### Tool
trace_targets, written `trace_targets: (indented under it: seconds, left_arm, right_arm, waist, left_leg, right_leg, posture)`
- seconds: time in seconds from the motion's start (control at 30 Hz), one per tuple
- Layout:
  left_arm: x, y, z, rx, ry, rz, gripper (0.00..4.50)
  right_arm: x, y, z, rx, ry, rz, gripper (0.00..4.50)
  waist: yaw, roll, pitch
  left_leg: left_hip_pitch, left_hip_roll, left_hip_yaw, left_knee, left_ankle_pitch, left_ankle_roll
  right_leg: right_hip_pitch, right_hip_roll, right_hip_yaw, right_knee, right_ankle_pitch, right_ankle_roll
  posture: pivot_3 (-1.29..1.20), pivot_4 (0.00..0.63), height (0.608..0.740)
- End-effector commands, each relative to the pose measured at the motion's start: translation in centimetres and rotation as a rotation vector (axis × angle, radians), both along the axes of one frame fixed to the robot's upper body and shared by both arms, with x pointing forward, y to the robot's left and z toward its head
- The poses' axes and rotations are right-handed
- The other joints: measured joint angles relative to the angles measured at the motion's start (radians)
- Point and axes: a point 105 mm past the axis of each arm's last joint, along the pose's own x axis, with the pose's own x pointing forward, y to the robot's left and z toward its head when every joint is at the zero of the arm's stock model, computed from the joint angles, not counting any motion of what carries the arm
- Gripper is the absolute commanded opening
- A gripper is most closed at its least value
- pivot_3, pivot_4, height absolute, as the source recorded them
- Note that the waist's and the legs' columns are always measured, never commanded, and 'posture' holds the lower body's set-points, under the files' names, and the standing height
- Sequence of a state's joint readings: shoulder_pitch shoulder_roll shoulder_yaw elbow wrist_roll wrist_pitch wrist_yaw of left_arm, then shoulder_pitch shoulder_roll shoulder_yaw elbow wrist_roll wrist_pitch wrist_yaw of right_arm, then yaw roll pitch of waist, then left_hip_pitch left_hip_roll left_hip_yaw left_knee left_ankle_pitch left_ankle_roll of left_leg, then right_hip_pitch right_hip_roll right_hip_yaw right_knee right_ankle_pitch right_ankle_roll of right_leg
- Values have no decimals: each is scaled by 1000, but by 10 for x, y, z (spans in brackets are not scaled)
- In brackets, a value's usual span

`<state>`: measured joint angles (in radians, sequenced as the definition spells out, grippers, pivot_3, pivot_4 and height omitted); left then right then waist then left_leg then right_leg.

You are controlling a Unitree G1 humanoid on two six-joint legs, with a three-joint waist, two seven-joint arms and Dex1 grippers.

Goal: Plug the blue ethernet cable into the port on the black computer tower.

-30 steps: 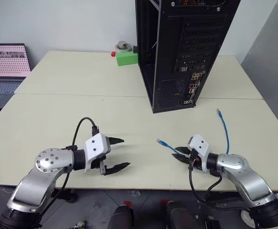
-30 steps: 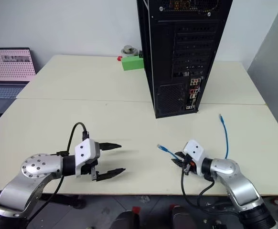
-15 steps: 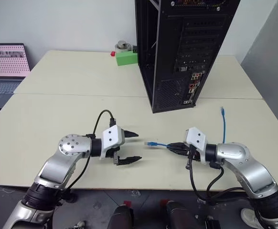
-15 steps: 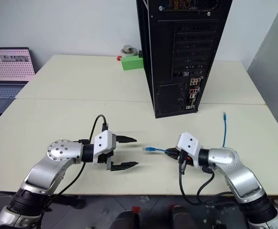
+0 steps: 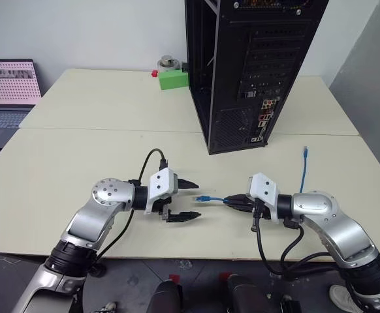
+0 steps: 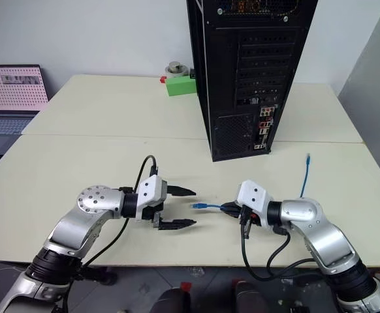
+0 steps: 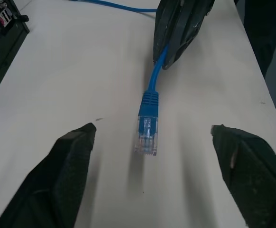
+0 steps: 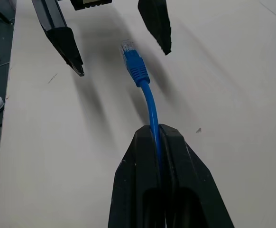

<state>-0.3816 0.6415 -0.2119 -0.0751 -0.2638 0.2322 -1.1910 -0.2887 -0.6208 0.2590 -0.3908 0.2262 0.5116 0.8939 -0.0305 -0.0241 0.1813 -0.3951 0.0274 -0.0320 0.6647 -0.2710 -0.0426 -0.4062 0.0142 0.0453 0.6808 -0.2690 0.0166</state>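
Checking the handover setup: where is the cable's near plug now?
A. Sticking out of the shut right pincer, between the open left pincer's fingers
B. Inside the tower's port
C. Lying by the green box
A: the right pincer clamps the blue ethernet cable, its plug untouched between the left pincer fingers.

even, bright indoor light from above; the pale table [image 5: 79, 163] shows no glare. soft, blurred shadows lie just under the left gripper [image 5: 191, 199] and streak the surface beneath the blue ethernet cable [image 7: 148, 124]. the left gripper's near fingers [image 7: 64, 175] look slightly soft.
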Motion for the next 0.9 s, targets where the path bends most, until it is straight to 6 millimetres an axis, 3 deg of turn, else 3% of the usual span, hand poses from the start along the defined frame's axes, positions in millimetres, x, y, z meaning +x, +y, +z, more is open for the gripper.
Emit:
trace_targets:
  seconds: [0.03,0.47,0.67,0.9]
  left_arm:
    - [1,-5,6,-6,-22,-27,3044]
    - [3,-8,4,3,-36,-29,299]
    - [2,-7,1,11,-49,-34,283]
    - [-2,-13,0,15,-203,-65,283]
  right_arm:
    - [-6,9,15,16,-49,54,0]
    - [-13,12,17,16,-52,89,0]
    - [-12,10,14,-1,-37,93,0]
    - [-4,-7,19,-12,-32,48,1610]
  waist:
    - [0,0,0]
    - [0,0,0]
    - [0,0,0]
    - [1,0,0]
  left_leg:
    - [0,0,0,0,0,0]
    - [0,0,0,0,0,0]
    - [0,0,0,0,0,0]
    - [0,0,0,0,0,0]
  right_leg:
    - [0,0,0,0,0,0]
    - [0,0,0,0,0,0]
    - [0,0,0,0,0,0]
    - [0,0,0,0,0,0]
  posture:
    - [0,150,740]
    - [0,150,740]
    - [0,150,740]
    - [0,150,740]
